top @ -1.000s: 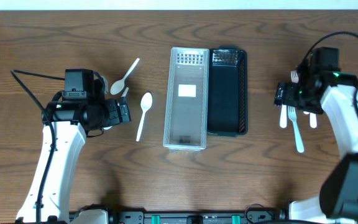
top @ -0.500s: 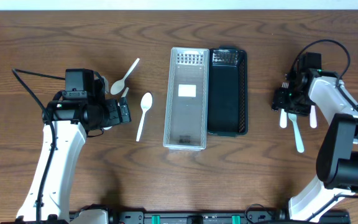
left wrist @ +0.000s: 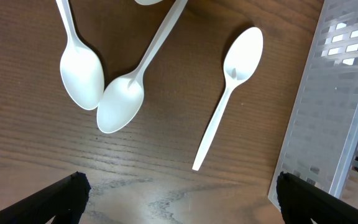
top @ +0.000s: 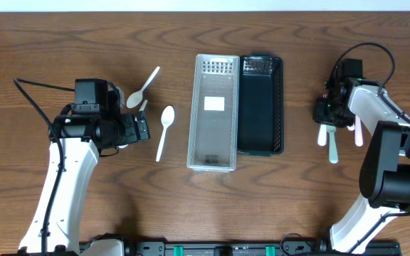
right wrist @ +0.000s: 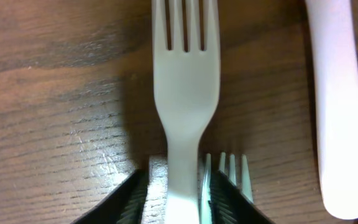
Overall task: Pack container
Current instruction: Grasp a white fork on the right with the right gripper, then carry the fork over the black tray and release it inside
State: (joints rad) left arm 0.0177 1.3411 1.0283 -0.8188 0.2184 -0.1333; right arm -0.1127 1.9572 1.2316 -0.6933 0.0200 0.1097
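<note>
The clear bin (top: 213, 146) sits mid-table, its long sides running 12 to 6 o'clock, with a white patch (top: 213, 104) on its floor (I can make out nothing else inside). Pressed against its 3 o'clock wall stands the black basket (top: 262, 107), parallel and a little shorter.

Further toward 3 o'clock, well apart from the basket, the right hand (right wrist: 182, 199) is low over the table (top: 297, 206) and closing around a white fork (right wrist: 185, 93). In the wrist view its fingers (right wrist: 134, 194) stand either side of the handle just below the neck, and the tines point to 12 o'clock. A second fork (right wrist: 232, 169) lies beside the first, with only its tines peeping out just beside one finger. A smooth white handle (right wrist: 337, 112) lies at 3 o'clock, apart from the first fork.

At 9 o'clock from the bin the left hand (left wrist: 180, 186) hangs wide open, with nothing but bare wood between its fingers. The near spoon (left wrist: 229, 93) lies between that hand and the bin, close to the bin but not touching it. From overhead its bowl points toward 12 o'clock. Off at its 10 o'clock lie the outer spoon (left wrist: 79, 74) and the inner spoon (left wrist: 122, 106). Their bowls touch side by side, and their handles spread apart as they run out of the wrist view.
</note>
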